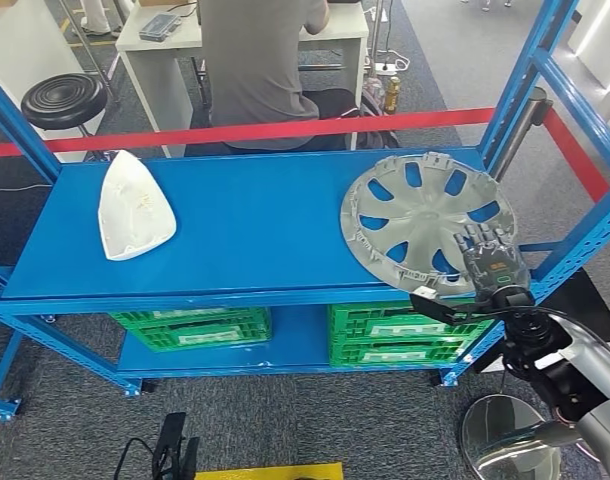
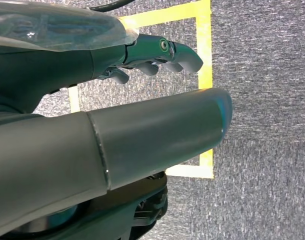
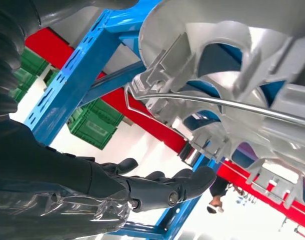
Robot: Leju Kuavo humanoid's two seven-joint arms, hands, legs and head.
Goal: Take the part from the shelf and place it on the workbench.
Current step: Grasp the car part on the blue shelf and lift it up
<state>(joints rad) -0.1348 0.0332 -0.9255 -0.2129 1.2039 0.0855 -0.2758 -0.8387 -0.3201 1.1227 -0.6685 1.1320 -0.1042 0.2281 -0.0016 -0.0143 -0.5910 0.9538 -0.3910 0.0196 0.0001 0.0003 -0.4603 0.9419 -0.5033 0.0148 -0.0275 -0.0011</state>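
A silver wheel cover [image 1: 415, 215] lies with its ribbed inner side up at the right end of the blue shelf's top board [image 1: 264, 220]; its near rim slightly overhangs the front edge. My right hand [image 1: 489, 258] is over the cover's near right rim, fingers stretched out and apart. In the right wrist view the fingers [image 3: 162, 187] lie straight alongside the cover's clips and wire ring [image 3: 226, 75], open and holding nothing. A white triangular part [image 1: 132, 210] rests at the shelf's left end. My left hand [image 2: 136, 130] hangs over grey carpet, holding nothing.
Blue uprights [image 1: 517, 100] frame the shelf's right end close to my right arm. Green crates [image 1: 192, 328] [image 1: 392, 335] sit on the lower board. Behind the shelf runs a red barrier tape [image 1: 287, 130], with a seated person [image 1: 260, 60] and a black stool [image 1: 64, 100].
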